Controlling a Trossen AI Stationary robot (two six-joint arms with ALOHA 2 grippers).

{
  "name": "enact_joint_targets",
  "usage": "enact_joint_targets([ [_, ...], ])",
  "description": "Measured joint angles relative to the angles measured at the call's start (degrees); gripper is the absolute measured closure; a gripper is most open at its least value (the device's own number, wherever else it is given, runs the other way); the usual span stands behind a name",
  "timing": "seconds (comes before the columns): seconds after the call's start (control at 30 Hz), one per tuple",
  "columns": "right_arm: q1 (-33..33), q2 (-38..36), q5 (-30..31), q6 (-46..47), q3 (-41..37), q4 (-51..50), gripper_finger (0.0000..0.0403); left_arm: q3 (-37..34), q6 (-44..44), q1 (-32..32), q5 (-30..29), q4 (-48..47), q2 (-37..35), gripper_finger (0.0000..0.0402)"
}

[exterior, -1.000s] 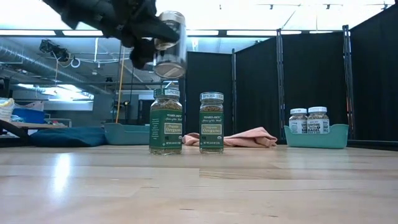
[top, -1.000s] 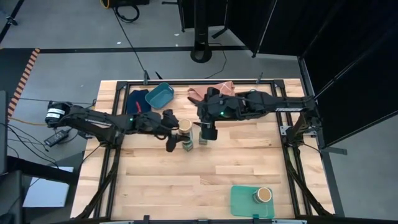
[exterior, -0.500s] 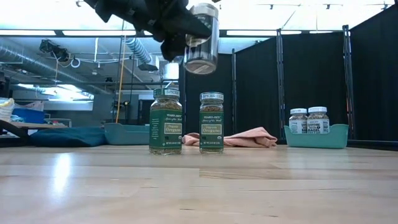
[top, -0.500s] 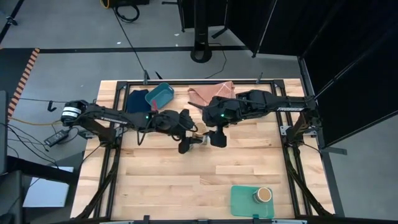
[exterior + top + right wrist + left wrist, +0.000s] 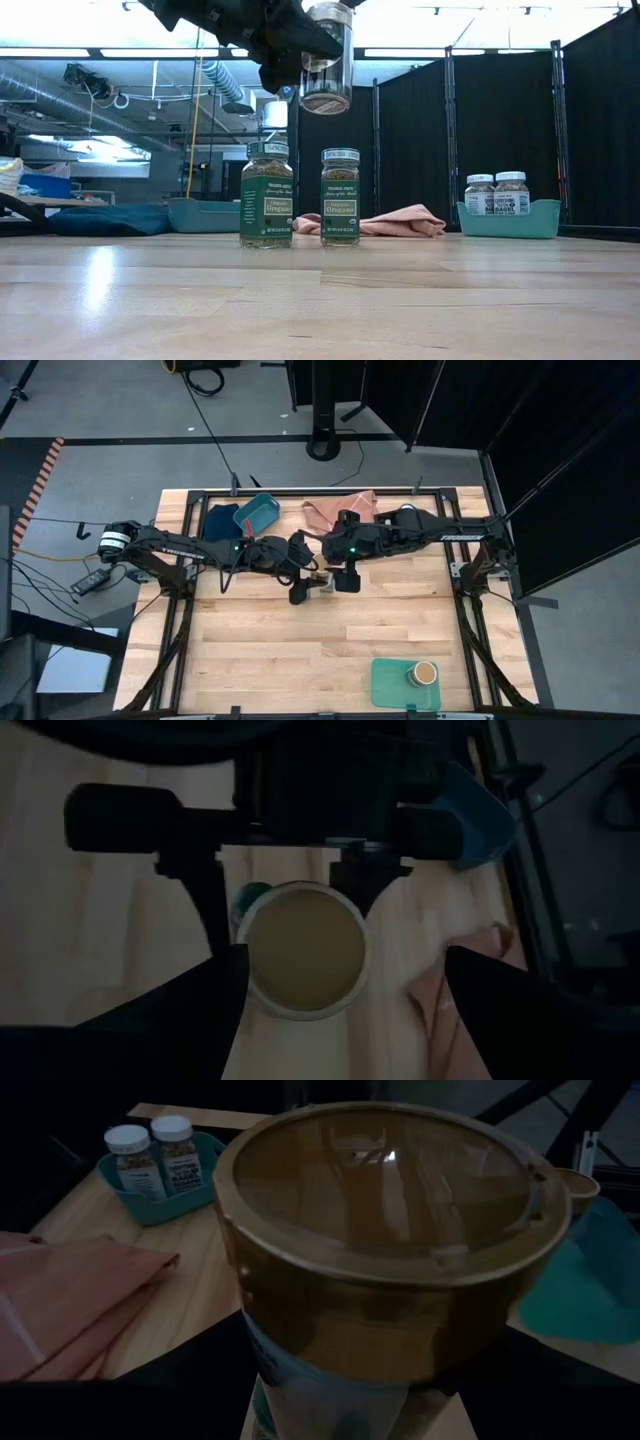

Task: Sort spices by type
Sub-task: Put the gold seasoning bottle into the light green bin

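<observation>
Six small spice jars show in all. Two white-lidded jars (image 5: 495, 193) stand side by side in a teal plastic bin (image 5: 505, 222) at the 3 o'clock side of the low view. Two dark green-lidded oregano jars (image 5: 267, 197) stand upright on the wooden desk (image 5: 300, 650), near each other but apart. One tan-topped jar (image 5: 424, 674) sits on a flat green tray (image 5: 388, 687) toward 5 o'clock in the high view. The sixth, a clear glass jar with a tan lid (image 5: 326, 58), hangs in the air above the two green-lidded jars.

The left gripper (image 5: 303, 582), reaching to the desk's middle, has its fingers clenched on that lifted jar's body, its lid filling the left wrist view. The right gripper (image 5: 345, 579) hovers just beside at 3 o'clock of it, fingers spread wide, with the tan lid seen between them.

A second teal bin (image 5: 257, 513), a dark blue cloth (image 5: 220, 519) and a pink cloth (image 5: 325, 507) lie along the desk's 12 o'clock edge.
</observation>
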Motion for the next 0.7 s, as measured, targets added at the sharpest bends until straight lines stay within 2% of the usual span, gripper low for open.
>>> enact_joint_targets([
  [0.47, -1.0, 0.0, -2.9, 6.3, 0.0, 0.6, 0.0053, 0.0, 1.4, 0.0, -1.8, -0.1, 0.0, 0.0115],
  [0.53, -1.3, 0.5, -3.9, 5.9, -0.1, 0.8, 0.0053, 0.0, 1.4, 0.0, -1.8, -0.1, 0.0, 0.0115],
  [0.7, -0.2, 1.0, -1.5, 0.3, -0.3, 3.1, 0.0057, 0.0, 1.4, 0.0, -2.4, -0.1, 0.0, 0.0115],
])
